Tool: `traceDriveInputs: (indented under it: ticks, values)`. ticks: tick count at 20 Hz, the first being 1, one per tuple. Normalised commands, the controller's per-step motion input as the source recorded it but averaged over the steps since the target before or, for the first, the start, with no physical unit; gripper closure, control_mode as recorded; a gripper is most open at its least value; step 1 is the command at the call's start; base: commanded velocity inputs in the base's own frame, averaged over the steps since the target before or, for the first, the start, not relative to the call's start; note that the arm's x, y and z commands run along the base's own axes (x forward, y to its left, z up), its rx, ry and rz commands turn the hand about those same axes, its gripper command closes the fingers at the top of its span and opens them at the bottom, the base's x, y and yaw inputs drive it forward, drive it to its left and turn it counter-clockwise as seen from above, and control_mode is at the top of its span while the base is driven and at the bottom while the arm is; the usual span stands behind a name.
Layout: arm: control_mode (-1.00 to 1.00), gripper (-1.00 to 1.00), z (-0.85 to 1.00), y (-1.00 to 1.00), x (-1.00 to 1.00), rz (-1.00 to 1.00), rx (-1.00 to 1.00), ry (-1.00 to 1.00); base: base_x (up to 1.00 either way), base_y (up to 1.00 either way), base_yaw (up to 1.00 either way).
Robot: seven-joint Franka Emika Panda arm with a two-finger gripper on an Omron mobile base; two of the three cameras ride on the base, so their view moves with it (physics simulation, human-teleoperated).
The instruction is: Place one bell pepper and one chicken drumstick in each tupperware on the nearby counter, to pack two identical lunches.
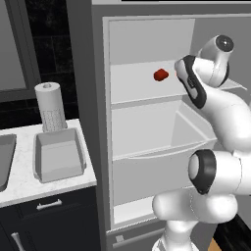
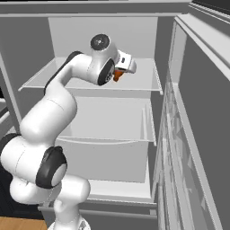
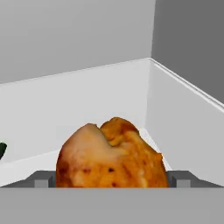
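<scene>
Fingers first: the gripper [image 3: 113,179] stands spread wide, one dark fingertip [image 3: 43,179] on each side of the chicken drumstick [image 3: 111,153], with nothing clamped yet as far as the hand view lets anyone judge.

And what a reach this is. The fridge [image 1: 147,122] stands open, and the white arm [image 2: 54,112] runs up and into it, the hand arriving at the upper shelf [image 2: 143,85]. On that shelf, in the right base view, an orange scrap of the drumstick [image 2: 118,74] peeks out beside the hand. Farther along the same shelf, away from the hand, sits a small red bell pepper [image 1: 161,74], well apart from the drumstick.

Out to the left of the fridge, the counter [image 1: 49,188] carries a grey tupperware [image 1: 59,156], seemingly empty, with a paper towel roll [image 1: 50,105] just behind it.

Now the relation that matters: the drumstick lies dead ahead of the fingertips and between them, its browned bulk bulging up over the line they draw. Its long axis appears to run away from the camera, though the far end is hidden. A straight squeeze looks like the next call.
</scene>
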Motion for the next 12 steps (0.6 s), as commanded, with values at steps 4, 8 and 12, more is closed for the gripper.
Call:
traceDriveInputs:
  ticks: [4, 8, 12]
  values:
    - [-1.00, 1.00, 0.18, -0.09, -1.00, 0.00, 0.15, -0.09, 0.00, 0.00, 0.00]
    - [-1.00, 1.00, 0.41, 0.00, -1.00, 0.00, 0.02, -0.01, 0.00, 0.00, 0.00]
    - [-1.00, 1.00, 0.38, 0.00, -1.00, 0.00, -0.03, 0.00, 0.00, 0.00, 0.00]
